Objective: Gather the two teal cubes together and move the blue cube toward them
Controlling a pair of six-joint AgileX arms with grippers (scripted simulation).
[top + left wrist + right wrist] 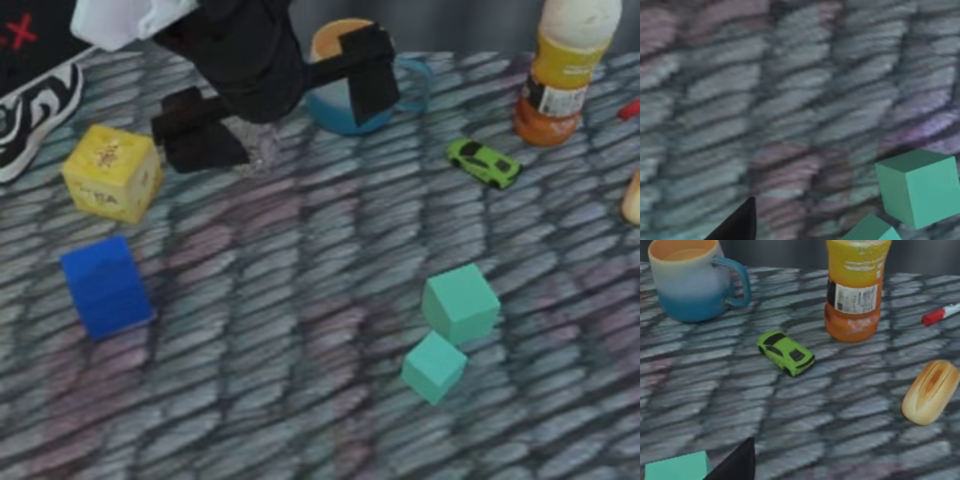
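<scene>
Highest above the bench and so closest to the overhead camera hangs the left arm's black two-finger gripper (pixel 275 105), its fingers spread wide and holding nothing, over the far left-centre of the woven grey bench (pixel 300 330). The right arm does not appear from above; only a dark finger tip shows in its wrist view, so I cannot tell how its fingers stand.

At the bench's near side, right of centre, the small matte teal cube (pixel 434 367) lies just beside the larger matte teal cube (pixel 460 304), touching or nearly so; they look gathered. The plain royal-blue cube (pixel 106 287) stands well apart at the left, so bringing it across is likely the remaining step.

The main risks, as I judge them:
- The yellow printed cube (pixel 111 172) sits just beyond the blue cube; a wide-spread descent could clip it.
- A blue cube set down too close could knock the teal pair apart.
- A shallow grip on the smooth faces could let it slip mid-carry.

Open weave between the blue cube and the teal pair gives a free path. Farther back stand a blue ceramic mug (pixel 350 95), a lime-green toy car (pixel 484 162) and an orange juice bottle (pixel 560 75). A black-and-white sneaker (pixel 35 115) lies at the far left, a bread roll (pixel 931 391) and a red marker (pixel 941 314) toward the right edge.
</scene>
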